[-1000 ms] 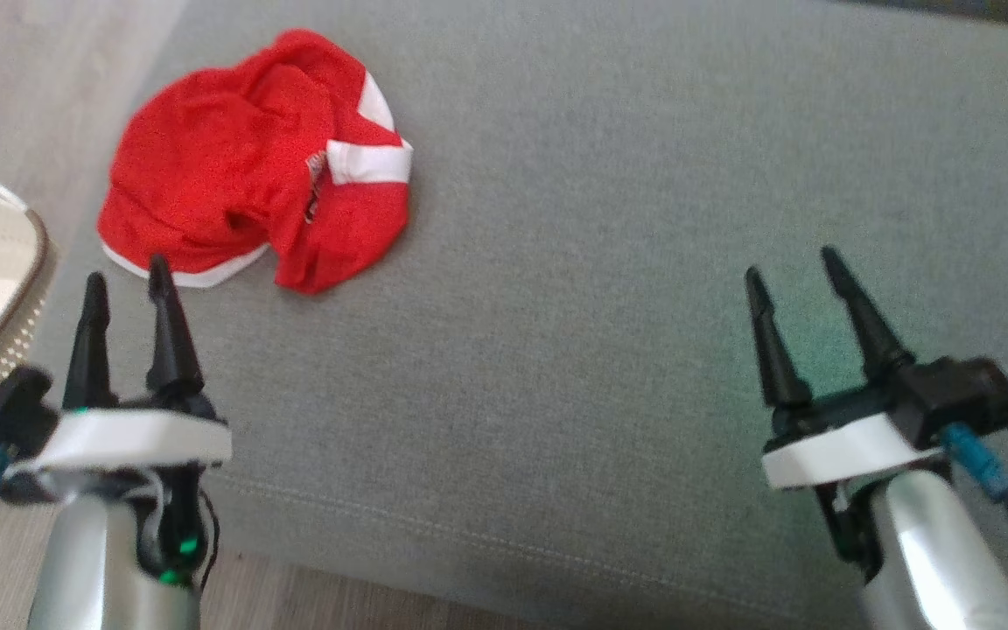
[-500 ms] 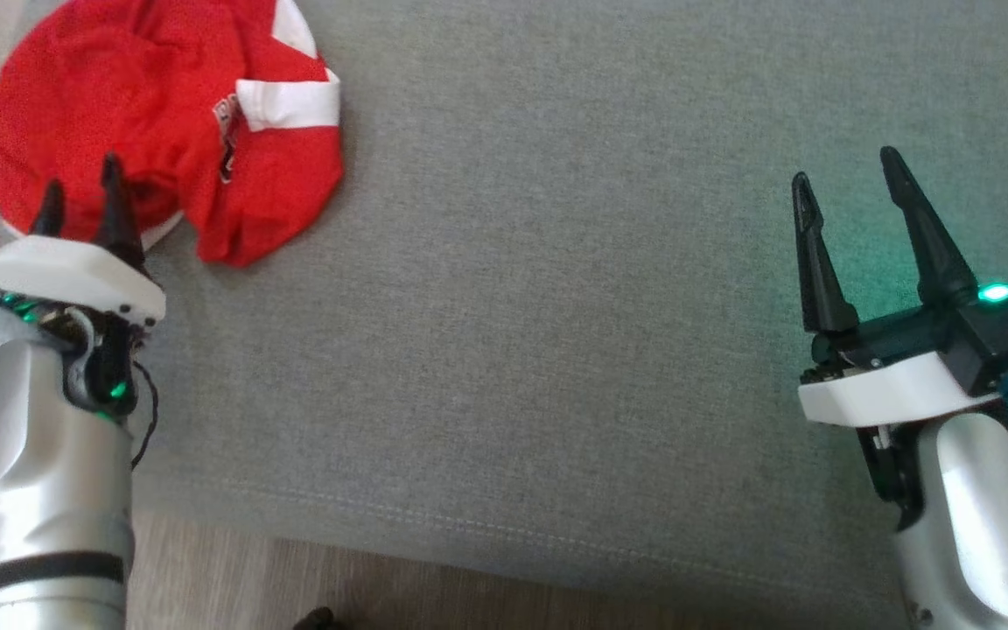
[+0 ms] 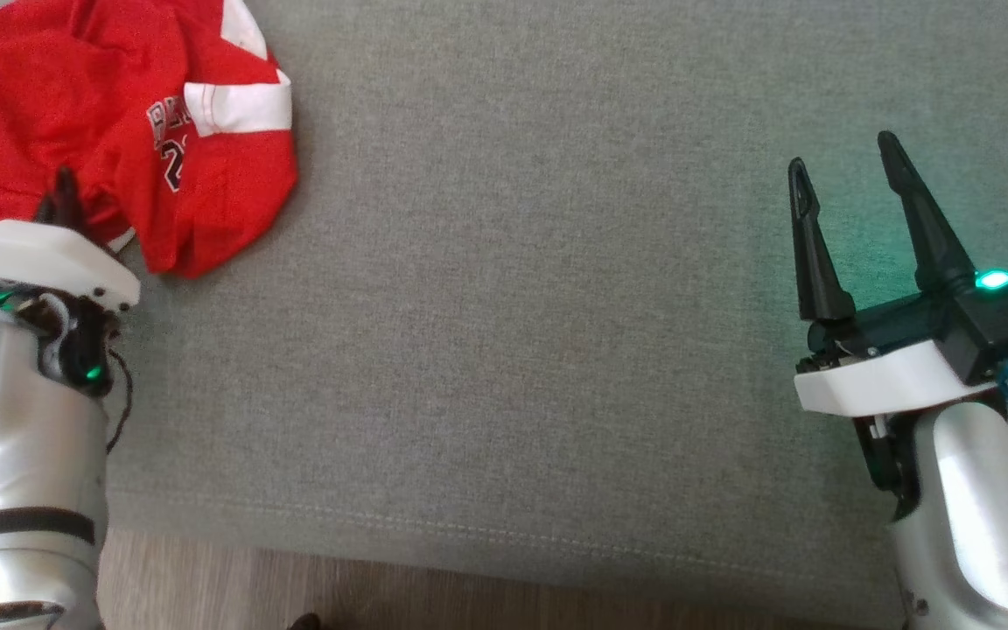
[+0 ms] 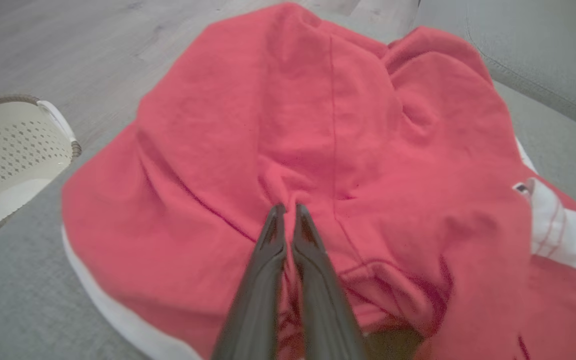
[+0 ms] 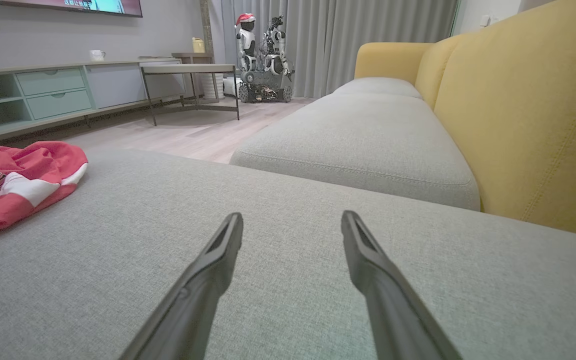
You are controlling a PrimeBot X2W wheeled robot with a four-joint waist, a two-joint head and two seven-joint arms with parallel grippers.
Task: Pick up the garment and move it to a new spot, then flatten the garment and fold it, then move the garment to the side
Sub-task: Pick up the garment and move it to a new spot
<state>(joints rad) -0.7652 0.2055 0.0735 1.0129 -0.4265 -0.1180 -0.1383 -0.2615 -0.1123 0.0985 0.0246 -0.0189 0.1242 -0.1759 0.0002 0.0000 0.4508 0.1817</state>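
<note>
The white-trimmed red jersey [image 3: 49,87] lies crumpled at the left end of the grey sofa cushion [image 3: 513,306]. Its dark lettering is creased, and only "BU" and a "2" read. The left gripper [image 4: 288,209] is clamped on a fold near the jersey's middle. The left wrist view adds a cream perforated basket [image 4: 13,150] beside the cushion. The right gripper [image 3: 843,149], fingers spread, hovers well apart.

A broad grey woven-fabric seat cushion [image 3: 513,306] spans nearly the whole head view, with a stitched seam along its near edge at the bottom of the frame and a strip of wood-grain floor [image 3: 364,605] below it. Directly on the cushion, in the upper left corner of that view, lies a crumpled red garment [image 3: 58,96] with white bands and dark lettering. At the left edge of the left wrist view, a cream perforated basket [image 4: 13,150] stands beside the cushion.
</note>
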